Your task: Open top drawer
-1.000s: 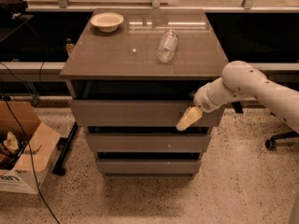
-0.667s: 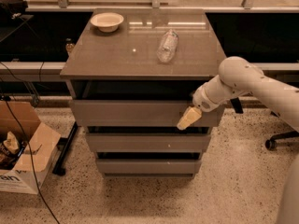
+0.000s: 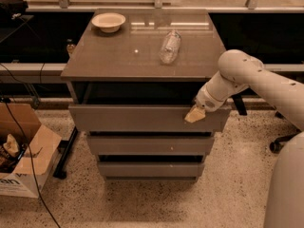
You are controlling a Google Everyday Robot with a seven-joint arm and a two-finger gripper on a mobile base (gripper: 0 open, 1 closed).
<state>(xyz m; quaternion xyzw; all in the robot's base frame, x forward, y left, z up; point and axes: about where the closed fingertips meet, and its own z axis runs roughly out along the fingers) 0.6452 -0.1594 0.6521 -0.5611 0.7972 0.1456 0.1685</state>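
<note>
The top drawer (image 3: 133, 118) is the widest grey panel of the cabinet, with a flat handleless front. It stands pulled out from under the tabletop, and a dark gap shows above its front. My gripper (image 3: 194, 115) rests at the upper right of the drawer front, at its top edge. The white arm (image 3: 237, 77) reaches in from the right. Two narrower drawer fronts (image 3: 149, 145) sit below it.
On the cabinet top (image 3: 118, 56) lie a clear plastic bottle (image 3: 170, 46) and a pale bowl (image 3: 109, 21). An open cardboard box (image 3: 23, 148) stands on the floor at left, with cables beside it. A chair base (image 3: 280, 141) shows at right.
The arm has shifted slightly; the gripper stays at the drawer's upper right edge. The drawer front looks slightly farther out than before.
</note>
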